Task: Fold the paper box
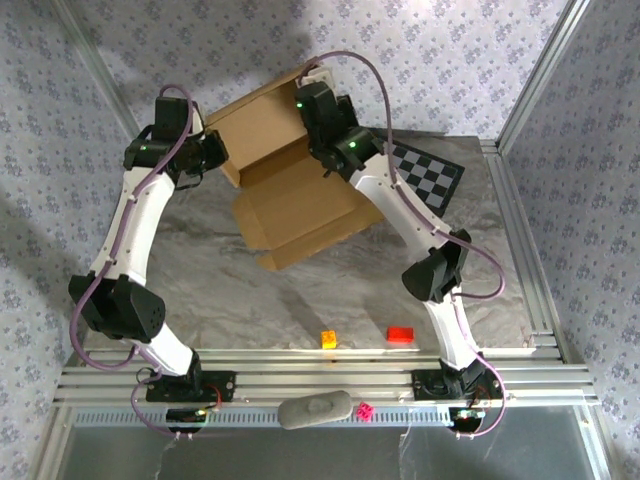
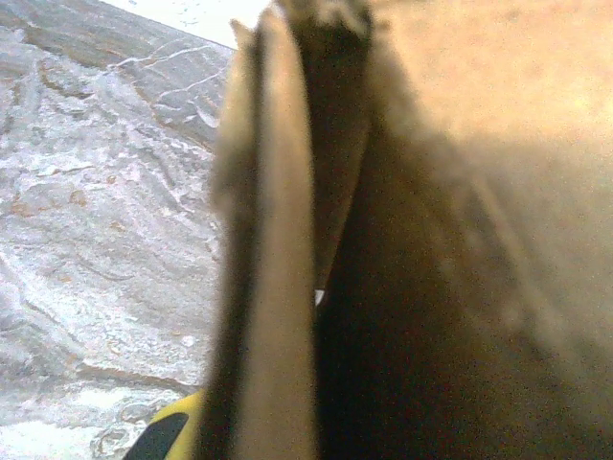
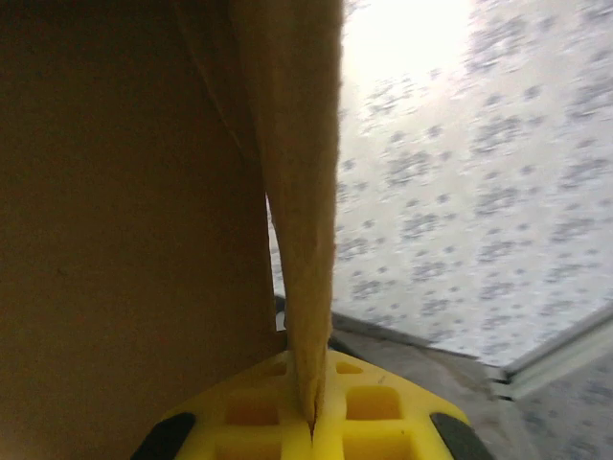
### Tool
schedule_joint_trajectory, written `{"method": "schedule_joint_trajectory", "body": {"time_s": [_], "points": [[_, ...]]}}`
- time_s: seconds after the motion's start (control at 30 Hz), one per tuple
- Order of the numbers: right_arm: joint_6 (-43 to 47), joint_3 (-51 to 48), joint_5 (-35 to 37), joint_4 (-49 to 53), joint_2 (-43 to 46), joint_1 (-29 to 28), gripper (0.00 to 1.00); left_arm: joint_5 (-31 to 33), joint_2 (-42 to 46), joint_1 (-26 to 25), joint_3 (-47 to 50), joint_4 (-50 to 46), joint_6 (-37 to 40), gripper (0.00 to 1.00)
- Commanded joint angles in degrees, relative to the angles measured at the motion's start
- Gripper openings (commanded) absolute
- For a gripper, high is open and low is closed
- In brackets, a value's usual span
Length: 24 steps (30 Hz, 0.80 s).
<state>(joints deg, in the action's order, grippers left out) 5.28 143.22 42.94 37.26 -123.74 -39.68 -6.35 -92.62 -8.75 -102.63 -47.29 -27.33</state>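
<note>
While right gripper (image 3: 311, 426) clenches one paper box (image 1: 300, 205), left gripper (image 1: 216, 155) (blurred) seemingly does too.

- Table top (image 1: 330, 295): marbled grey-and-white surface, wrinkled in places.
- Checkered board (image 1: 437, 176): black-and-white squares, lying flat at the far right of the table top, its near-left part covered.
- Small orange-yellow cube (image 1: 327, 338) and red block (image 1: 400, 334): near the front edge, apart from each other.
- Aluminium rails (image 1: 300, 378): run along the near edge.
- Grey oblong object (image 1: 315, 410): lies before the rails, a small pink cube (image 1: 366, 410) just beside its right end.
- Walls (image 1: 450, 50): pale, with a small repeated floral print.
</note>
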Motion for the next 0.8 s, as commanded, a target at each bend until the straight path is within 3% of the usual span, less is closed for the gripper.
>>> {"method": "schedule_joint_trajectory", "body": {"time_s": [0.0,0.13,0.3,0.63,0.77], "points": [[-6.71,0.65,-16.63,6.31,4.48,4.43,0.22,0.63,0.2,0.64,-2.83,-0.87,-2.11,0.0],[-6.82,-4.42,-26.55,3.03,8.8,6.08,0.36,1.16,0.11,0.56,-2.93,-1.14,-2.55,0.0],[-5.6,-7.34,-28.87,0.99,11.2,7.15,0.45,1.39,-0.17,0.45,-3.02,-1.33,-2.38,0.0],[-1.85,-2.92,-25.7,0.67,8.72,7.15,0.54,1.05,-1.12,-0.16,-4.38,-1.94,-2.02,0.0],[1.18,1.52,-17.15,1.86,5.07,6.47,0.43,0.88,-1.23,-0.22,-4.76,-2.24,-1.94,0.0]]}}
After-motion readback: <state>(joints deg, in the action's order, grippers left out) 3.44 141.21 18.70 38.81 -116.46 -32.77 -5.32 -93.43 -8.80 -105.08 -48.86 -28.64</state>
